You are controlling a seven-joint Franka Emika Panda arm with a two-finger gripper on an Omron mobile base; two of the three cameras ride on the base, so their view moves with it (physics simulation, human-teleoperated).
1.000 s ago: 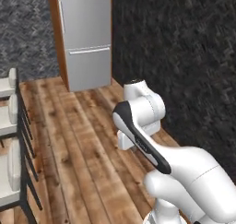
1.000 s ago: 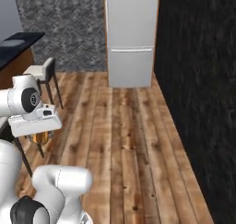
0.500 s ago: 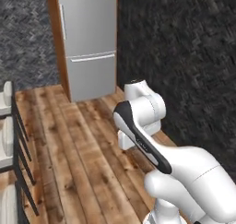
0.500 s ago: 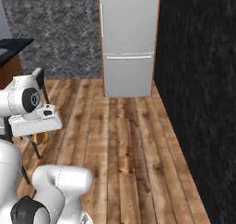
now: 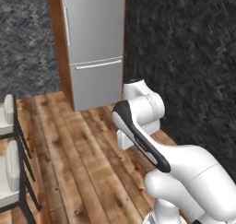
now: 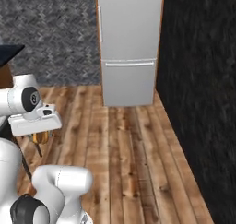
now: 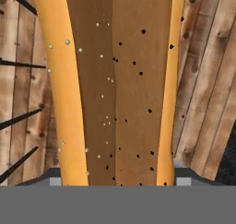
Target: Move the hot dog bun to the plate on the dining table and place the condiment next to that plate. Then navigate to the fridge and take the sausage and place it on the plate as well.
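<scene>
One hot dog bun (image 7: 115,85) runs lengthwise through the hand view, from the top edge down to the bottom, tan down its middle with a lighter orange band along each long side and speckled with pale and dark seeds. It sits between the two dark tips of the gripper (image 7: 113,179), of which one corner shows at each side of the bun's lower end, so the fingers stand apart and are clamped on the bun. In the right base view the same bun shows as a small orange-brown piece (image 6: 40,138) hanging under the white hand at the left edge, above the wooden floor (image 6: 133,154). One fridge (image 5: 94,45) stands against the far wall, silver, with two doors one above the other, both closed, and a wooden panel (image 5: 59,43) along its left side; the right base view shows it too (image 6: 129,43), set in the corner where the grey patterned wall (image 6: 50,34) meets the black wall (image 6: 198,80). Two white chair seats (image 5: 9,144) on dark frames stand at the left edge of the left base view, one behind the other. Four thin dark chair legs (image 7: 18,117) cross the planks at the left side of the hand view, beside the bun.
</scene>
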